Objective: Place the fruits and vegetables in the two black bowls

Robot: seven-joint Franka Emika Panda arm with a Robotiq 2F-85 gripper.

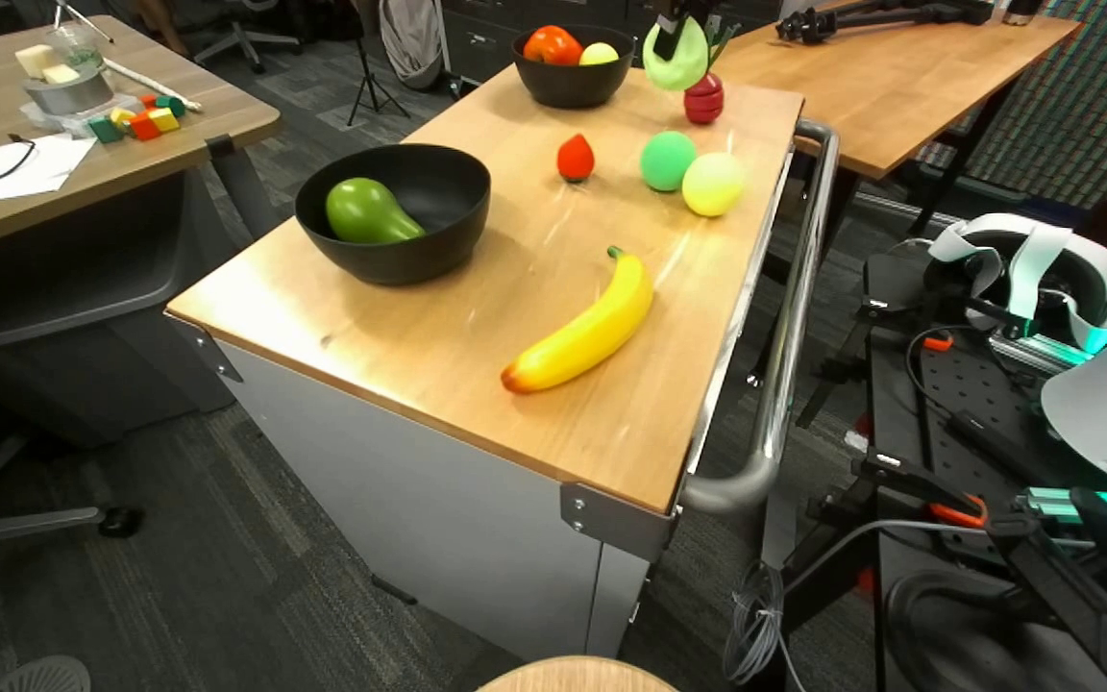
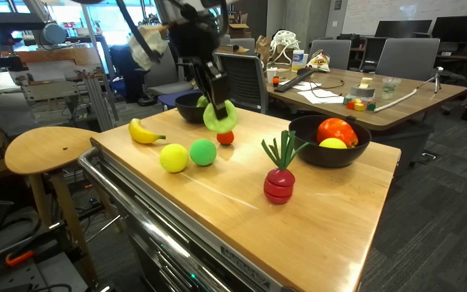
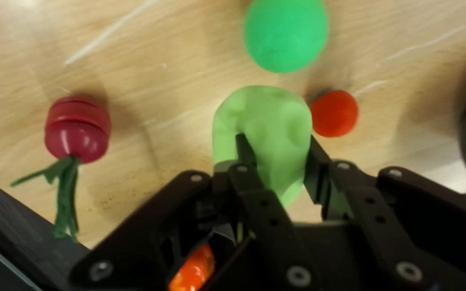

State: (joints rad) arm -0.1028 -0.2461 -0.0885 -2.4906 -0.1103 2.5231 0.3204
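My gripper is shut on a pale green bell pepper, held in the air above the table; a finger overlaps it in an exterior view. Beneath lie the red radish with green leaves, the small red-orange ball, a green ball and a yellow-green round fruit. The yellow banana rests toward one table end. A green pear sits inside one black bowl. Another black bowl holds the orange-red bell pepper and a yellow fruit.
A metal rail runs along one long edge of the wooden table. A round wooden stool stands off one end. Separate desks with blocks and papers are beyond the table.
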